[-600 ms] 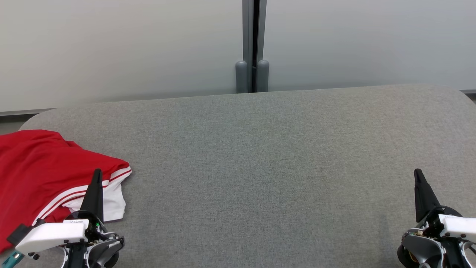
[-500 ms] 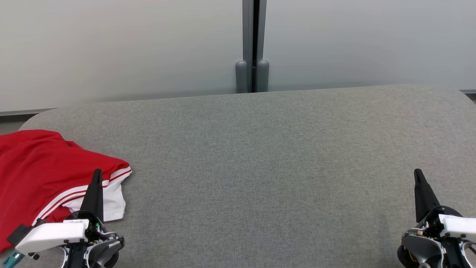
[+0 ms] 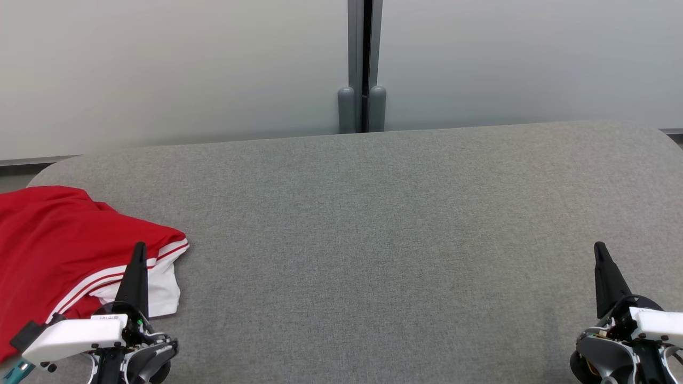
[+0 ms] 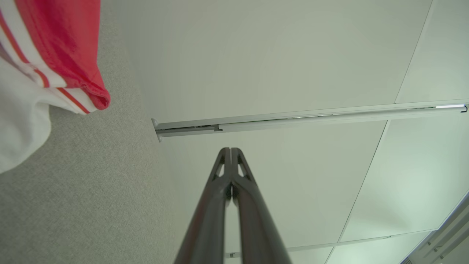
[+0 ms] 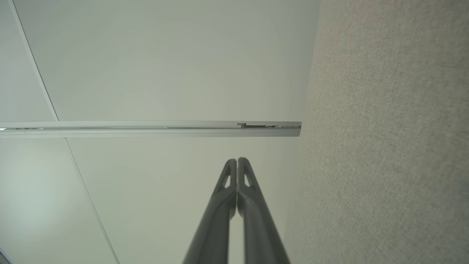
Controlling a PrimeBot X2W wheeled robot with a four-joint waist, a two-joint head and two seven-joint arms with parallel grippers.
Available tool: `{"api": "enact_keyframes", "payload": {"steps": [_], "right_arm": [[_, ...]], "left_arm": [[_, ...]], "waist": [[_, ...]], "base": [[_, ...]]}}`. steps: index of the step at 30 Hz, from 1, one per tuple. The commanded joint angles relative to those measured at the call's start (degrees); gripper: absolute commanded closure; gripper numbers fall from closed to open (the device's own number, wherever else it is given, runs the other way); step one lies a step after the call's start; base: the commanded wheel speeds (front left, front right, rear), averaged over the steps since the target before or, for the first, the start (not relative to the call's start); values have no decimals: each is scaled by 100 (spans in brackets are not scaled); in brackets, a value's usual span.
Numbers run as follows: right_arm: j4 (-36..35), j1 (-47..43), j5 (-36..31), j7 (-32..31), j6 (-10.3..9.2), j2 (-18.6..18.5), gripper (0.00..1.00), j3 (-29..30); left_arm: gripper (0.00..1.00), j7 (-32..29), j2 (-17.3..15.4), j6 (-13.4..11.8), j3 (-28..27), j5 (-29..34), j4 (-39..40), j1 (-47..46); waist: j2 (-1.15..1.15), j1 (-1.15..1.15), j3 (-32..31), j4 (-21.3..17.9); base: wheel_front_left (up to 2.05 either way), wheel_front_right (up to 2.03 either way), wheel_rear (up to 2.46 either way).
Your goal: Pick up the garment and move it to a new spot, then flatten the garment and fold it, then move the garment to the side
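A red garment [image 3: 48, 245] with white stripes and a white panel lies folded at the left edge of the grey padded table [image 3: 373, 240]; part of it runs off the left side of the head view. My left gripper [image 3: 140, 247] stands shut at the lower left, its tip over the garment's striped corner, holding nothing. In the left wrist view the garment [image 4: 55, 47] sits at the upper left, apart from the left gripper [image 4: 231, 149], whose fingers are pressed together. My right gripper [image 3: 598, 246] is shut and empty at the lower right; the right wrist view shows the right gripper [image 5: 237, 159] with its fingers together.
A pale wall with a grey vertical post [image 3: 363, 69] rises behind the table's far edge. The table's rounded corners [image 3: 53, 170] show at the far left and far right. Grey fabric stretches between the two grippers.
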State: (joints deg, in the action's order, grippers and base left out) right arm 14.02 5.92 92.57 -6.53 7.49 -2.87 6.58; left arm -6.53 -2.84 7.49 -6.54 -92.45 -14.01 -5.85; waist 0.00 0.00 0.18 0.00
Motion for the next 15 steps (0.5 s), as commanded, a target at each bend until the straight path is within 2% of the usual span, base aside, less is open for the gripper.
{"api": "enact_keyframes", "payload": {"steps": [1,15], "right_arm": [[3,56,-31,-13,0,-6,100,-4],[3,56,-31,-13,0,-6,100,-4]], "left_arm": [[100,-10,-14,17,-13,8,-5,-72],[100,-10,-14,17,-13,8,-5,-73]], "waist": [[0,0,0,0],[0,0,0,0]], "base": [[0,0,0],[0,0,0]]}}
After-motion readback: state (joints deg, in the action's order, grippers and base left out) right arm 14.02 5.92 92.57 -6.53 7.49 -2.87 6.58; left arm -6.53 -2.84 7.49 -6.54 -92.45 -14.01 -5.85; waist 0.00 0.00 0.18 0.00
